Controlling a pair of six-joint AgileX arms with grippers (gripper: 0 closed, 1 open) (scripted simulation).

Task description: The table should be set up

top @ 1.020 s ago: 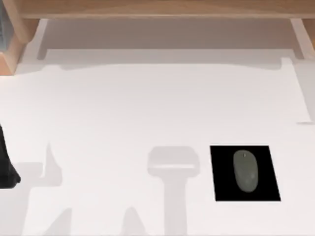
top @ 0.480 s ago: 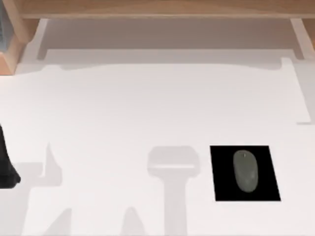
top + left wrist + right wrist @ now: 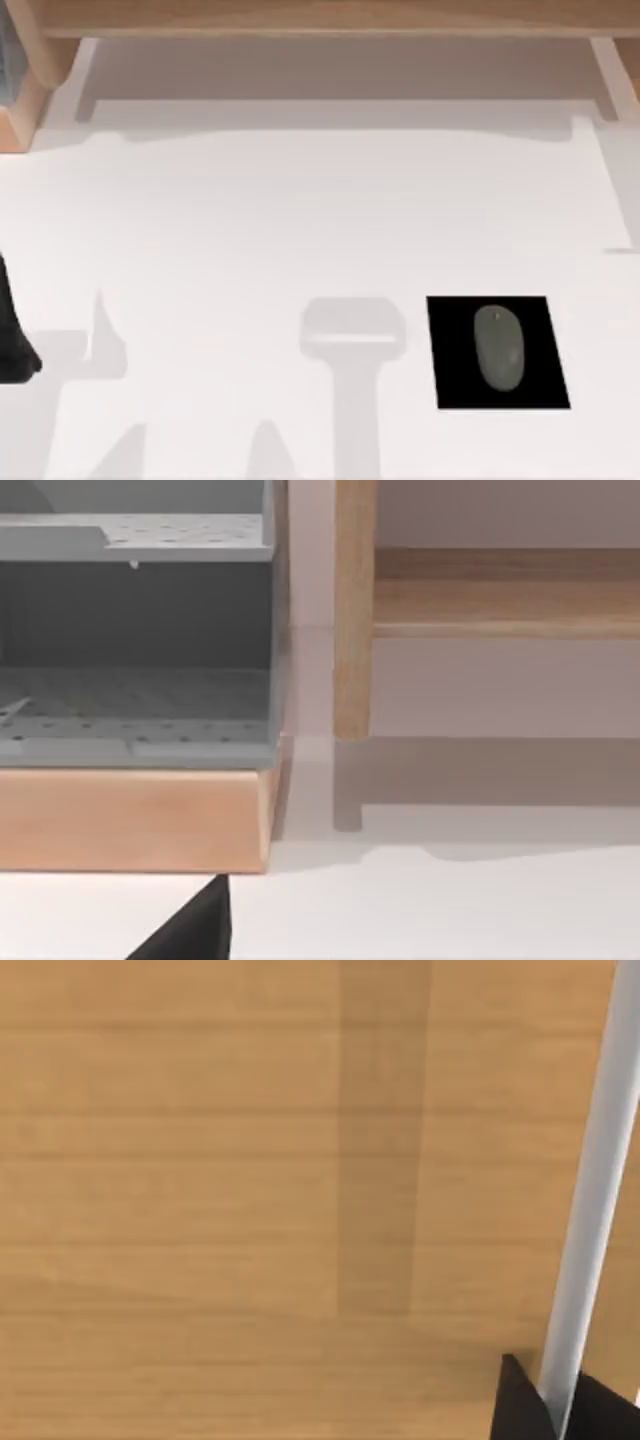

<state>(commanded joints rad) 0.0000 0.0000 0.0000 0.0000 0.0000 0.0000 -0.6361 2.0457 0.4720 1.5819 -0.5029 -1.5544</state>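
The table (image 3: pixel 250 230) is a large plain white top. Toward its front right lies a black rectangular pad (image 3: pixel 455 385), and a grey mouse (image 3: pixel 499 347) rests on the middle of it. My left arm (image 3: pixel 12 345) is a dark shape at the table's left edge, far from the pad. In the left wrist view a dark tip of the left gripper (image 3: pixel 190 935) hangs just above the white top. The right wrist view has the dark tips of the right gripper (image 3: pixel 560 1415) over a wood-grain surface, with a thin white bar (image 3: pixel 595 1180) running past them.
A wooden shelf (image 3: pixel 330 20) spans the back of the table on pale legs. At the back left a grey perforated rack (image 3: pixel 135 650) stands on a wooden base (image 3: pixel 130 820), beside a wooden post (image 3: pixel 352 610). Soft grey shadows lie on the front of the table.
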